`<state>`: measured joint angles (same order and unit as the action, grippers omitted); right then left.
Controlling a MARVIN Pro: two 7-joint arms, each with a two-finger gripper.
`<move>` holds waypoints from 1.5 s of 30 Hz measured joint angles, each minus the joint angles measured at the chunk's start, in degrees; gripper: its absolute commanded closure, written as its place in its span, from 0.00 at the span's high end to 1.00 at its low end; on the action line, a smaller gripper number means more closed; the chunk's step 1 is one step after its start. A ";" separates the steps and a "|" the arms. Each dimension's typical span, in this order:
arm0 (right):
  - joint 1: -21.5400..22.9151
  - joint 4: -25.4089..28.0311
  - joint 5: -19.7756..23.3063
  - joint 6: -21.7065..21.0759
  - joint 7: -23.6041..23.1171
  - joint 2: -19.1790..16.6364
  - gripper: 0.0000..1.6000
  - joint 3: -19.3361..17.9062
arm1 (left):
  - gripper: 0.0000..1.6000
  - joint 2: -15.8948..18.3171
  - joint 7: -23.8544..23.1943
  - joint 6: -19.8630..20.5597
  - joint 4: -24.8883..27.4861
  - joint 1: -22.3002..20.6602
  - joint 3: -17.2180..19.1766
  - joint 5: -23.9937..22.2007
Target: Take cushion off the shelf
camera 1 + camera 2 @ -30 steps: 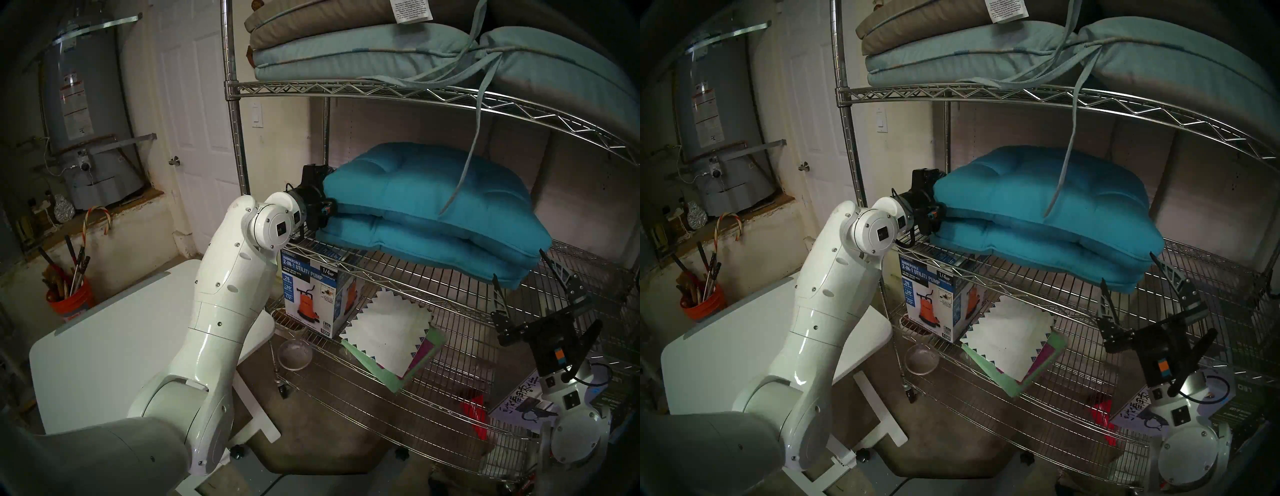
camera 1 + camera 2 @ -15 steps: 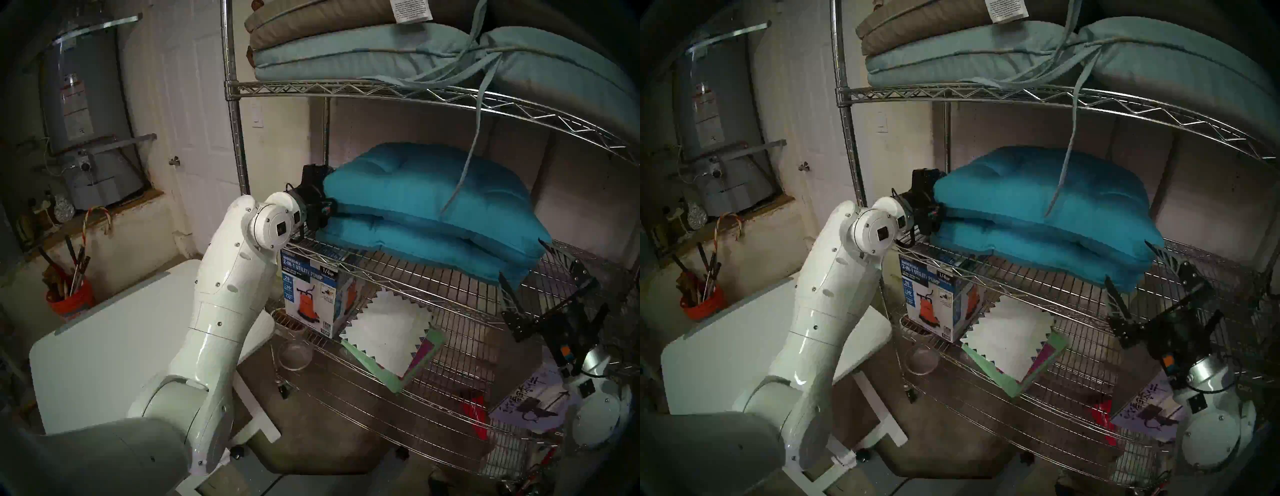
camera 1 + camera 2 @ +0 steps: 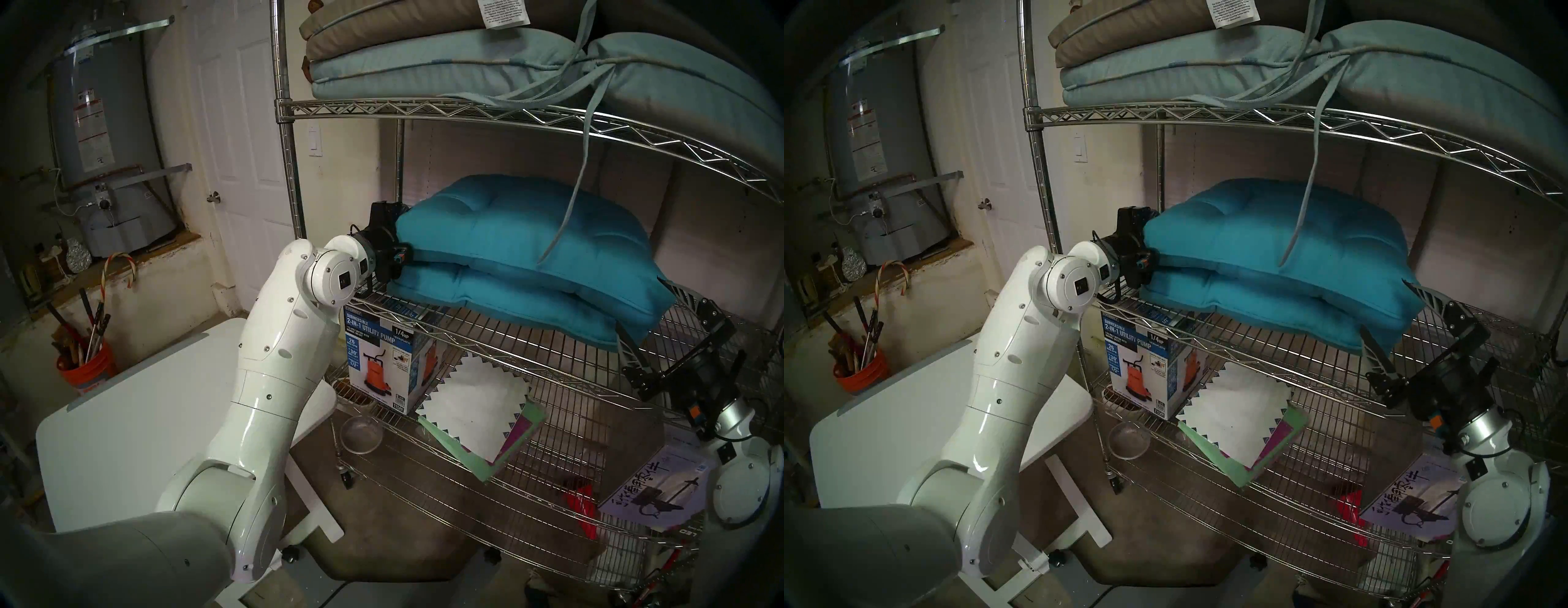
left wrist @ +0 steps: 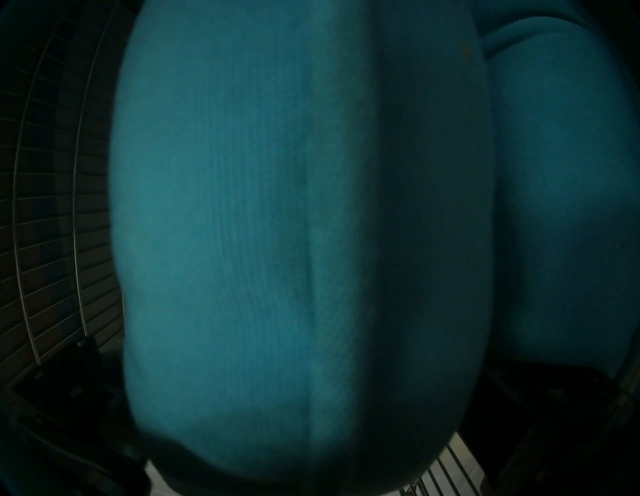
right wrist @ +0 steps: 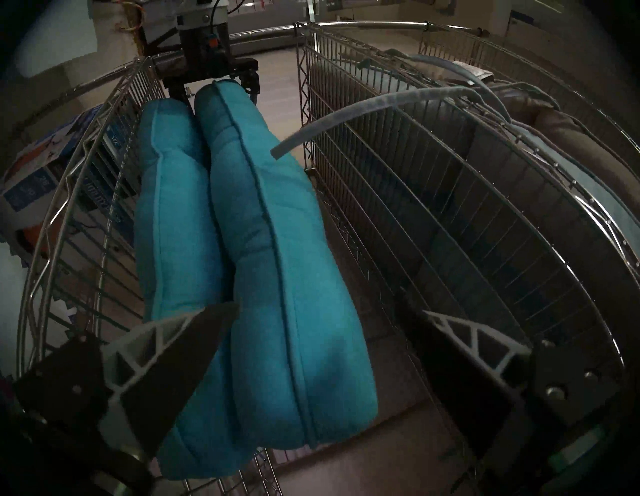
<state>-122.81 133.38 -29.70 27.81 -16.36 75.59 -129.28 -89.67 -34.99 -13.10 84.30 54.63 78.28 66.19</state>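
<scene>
On the middle tier of the shelf (image 3: 488, 335), a tall chrome wire rack, two teal cushions lie stacked, and the upper cushion (image 3: 522, 231) is the one to take. Its long axis runs from left to right along the tier, a little toward the near side at the right end. Below it lies the lower cushion (image 3: 505, 297), and a pump box (image 3: 384, 361) stands on the tier under them.

At the far left end, the left gripper (image 5: 211, 81) is at the end of the upper cushion with its jaws wide apart, one on each side of that end. I judge it is not squeezing yet, and the cushion rests on the stack.

At the near right end, the right gripper (image 5: 322, 332) is also wide open and holds nothing. Its two fingers (image 3: 679, 293) stand one above and one below the right corner of the stack, and the corner lies straight ahead of it. So each arm is nearer to one end, and the coming move probably needs both to close before lifting out.
</scene>
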 measured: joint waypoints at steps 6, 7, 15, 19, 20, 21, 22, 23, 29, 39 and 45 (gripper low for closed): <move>1.62 -3.29 -1.64 1.10 0.51 -1.03 1.00 1.28 | 1.00 0.00 0.04 -0.01 0.00 0.00 0.00 0.00; 1.88 -3.79 -2.05 1.34 0.66 -1.17 1.00 1.50 | 1.00 0.00 0.06 -0.01 0.00 0.00 0.00 0.00; 3.74 -5.90 -3.47 2.31 1.03 -2.57 1.00 1.39 | 1.00 0.00 0.11 -0.01 0.00 0.02 -0.01 0.00; 4.62 -5.90 -3.18 2.40 0.88 -3.45 1.00 0.88 | 1.00 0.00 0.12 -0.01 0.00 0.02 -0.01 0.00; 4.97 -5.92 -3.03 2.40 0.80 -3.81 1.00 0.78 | 1.00 0.00 0.13 -0.01 0.00 0.02 -0.01 0.00; 5.19 -5.98 -2.95 2.40 0.75 -4.03 1.00 0.75 | 1.00 0.00 0.13 -0.01 -0.01 0.02 -0.01 0.00; 5.41 -6.09 -2.87 2.40 0.69 -4.25 1.00 0.75 | 1.00 0.00 0.13 -0.01 -0.01 0.02 -0.01 0.00; 5.70 -6.28 -2.79 2.40 0.59 -4.54 1.00 0.75 | 1.00 0.00 0.13 -0.01 -0.01 0.02 -0.01 0.00; 7.37 -7.84 -2.53 2.08 0.05 -6.07 1.00 1.51 | 1.00 -0.01 0.14 -0.02 -0.01 0.01 -0.01 0.00; 10.51 -12.06 -2.35 1.66 -0.21 -8.62 1.00 3.50 | 1.00 -0.06 0.15 -0.07 -0.01 0.01 -0.09 -0.06; 12.05 -14.82 -2.35 2.98 0.17 -9.98 1.00 3.62 | 1.00 -0.16 0.15 -0.16 0.00 0.01 -0.24 -0.16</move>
<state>-110.76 118.56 -32.04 30.78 -16.20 65.62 -125.66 -89.83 -34.85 -13.26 84.30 54.63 78.04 66.03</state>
